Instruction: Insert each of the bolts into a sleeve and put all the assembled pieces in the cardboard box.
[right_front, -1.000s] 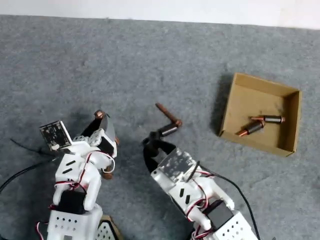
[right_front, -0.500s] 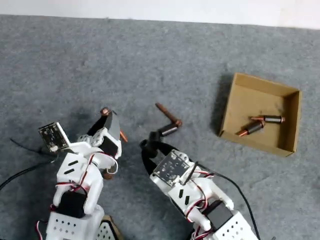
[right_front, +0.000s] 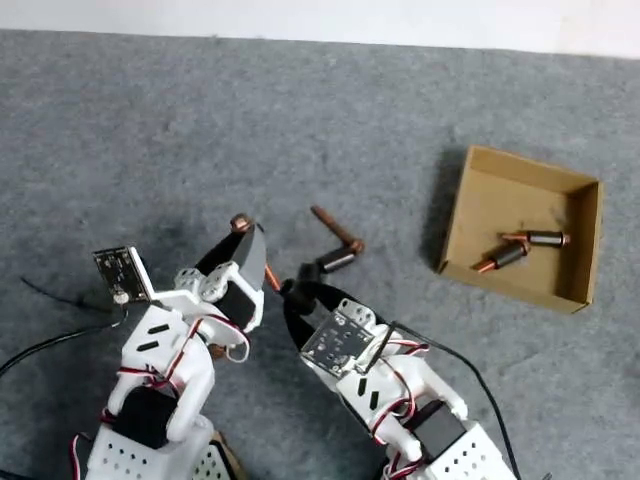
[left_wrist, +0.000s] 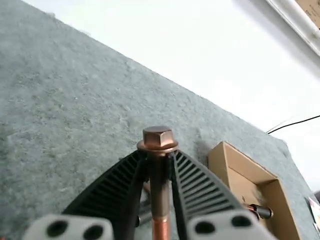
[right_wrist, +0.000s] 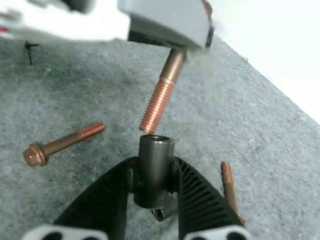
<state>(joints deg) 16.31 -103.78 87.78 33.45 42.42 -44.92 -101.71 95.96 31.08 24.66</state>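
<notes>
One loose bolt (right_front: 335, 229) beside spare sleeve (right_front: 337, 261); left hand (left_wrist: 158, 157) clamps bolt (left_wrist: 157, 140), right hand (right_wrist: 154, 167) clamps sleeve (right_wrist: 154, 150).

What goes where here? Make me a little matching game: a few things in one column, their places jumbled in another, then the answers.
Things:
1. raised bolt
2. upright sleeve
3. assembled pieces
4. loose bolt

Places:
A. inside the cardboard box
B. lying on the grey mat
C. clamped in the left gripper
D. clamped in the right gripper

Pairs: 1-C, 2-D, 3-A, 4-B.
</notes>
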